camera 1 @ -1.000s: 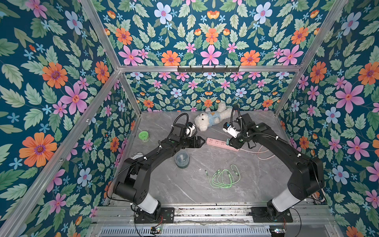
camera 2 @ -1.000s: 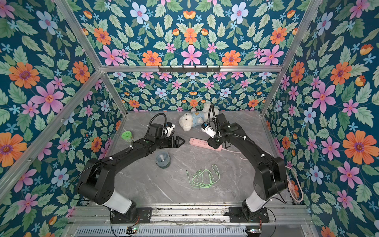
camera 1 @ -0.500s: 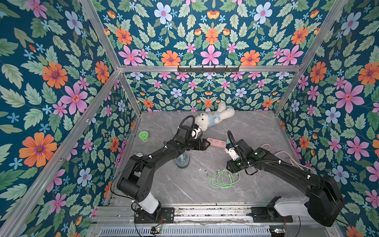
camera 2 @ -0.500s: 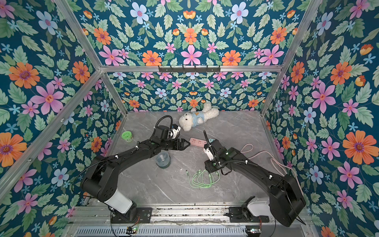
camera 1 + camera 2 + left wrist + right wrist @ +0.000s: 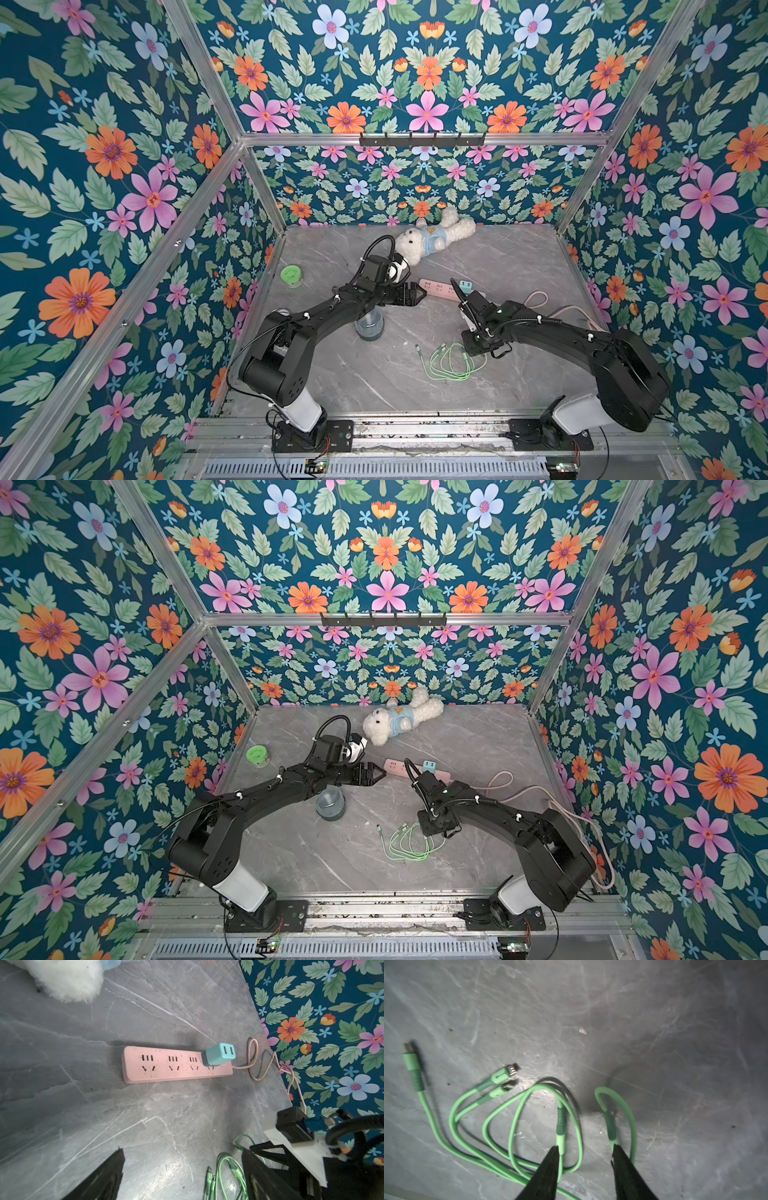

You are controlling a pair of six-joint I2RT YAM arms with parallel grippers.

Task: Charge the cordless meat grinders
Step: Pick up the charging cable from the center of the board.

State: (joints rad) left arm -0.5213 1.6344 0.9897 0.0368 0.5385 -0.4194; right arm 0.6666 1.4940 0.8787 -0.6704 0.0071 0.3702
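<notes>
While sitting upright just left of the frame's centre on the veined grey marble desk, the squat cordless meat grinder is showing a translucent grey-blue dome, partly under the left arm. Up and right of it, the left claw is gaping wide, empty. Right of centre, the right claw is standing partly open astride a rubbery green cable, gripping nothing.

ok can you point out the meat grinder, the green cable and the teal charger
meat grinder (image 5: 330, 805), in a top view, on its translucent domed top
green cable (image 5: 560, 1122), right wrist view, on a dark green sleeve
teal charger (image 5: 218, 1056), left wrist view, on its body
</notes>
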